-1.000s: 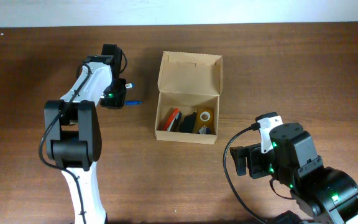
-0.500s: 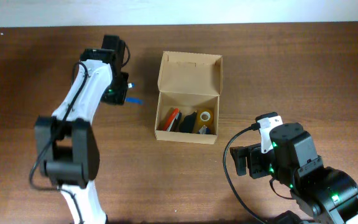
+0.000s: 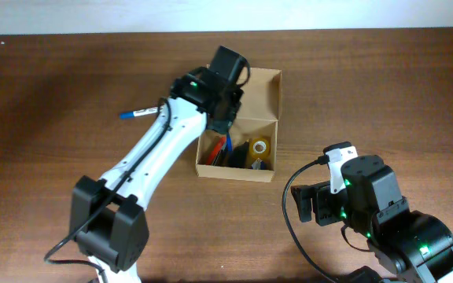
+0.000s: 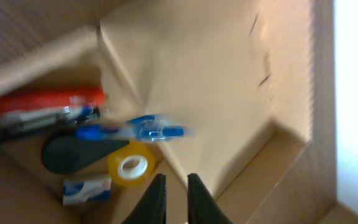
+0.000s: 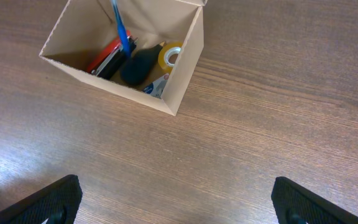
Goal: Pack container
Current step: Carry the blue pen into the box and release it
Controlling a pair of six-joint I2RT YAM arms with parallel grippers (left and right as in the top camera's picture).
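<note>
Jaws on the left gripper [image 4: 174, 182] stand slightly apart and empty above the container [image 3: 263, 91], a blue pen [image 4: 135, 131] inside, while the right gripper [image 5: 176, 200], at its four o'clock, gapes wide, empty.

The left wrist view is blurred. The blue pen [image 4: 135, 130] is a smear, the box [image 4: 229, 81] runs past every edge but the right, and the print on the small white pack [image 4: 87, 190] cannot be read. The left gripper [image 4: 174, 190] is cut off by the bottom edge, so only its tips show.

From overhead, the left arm [image 3: 181, 118] hides that gripper and covers the box's left rear corner. The right arm [image 3: 376, 216] runs off the bottom edge.

In the right wrist view, the right gripper [image 5: 179, 202] shows only as dark tips in the bottom corners. The top edge cuts the box and the pen.
</note>
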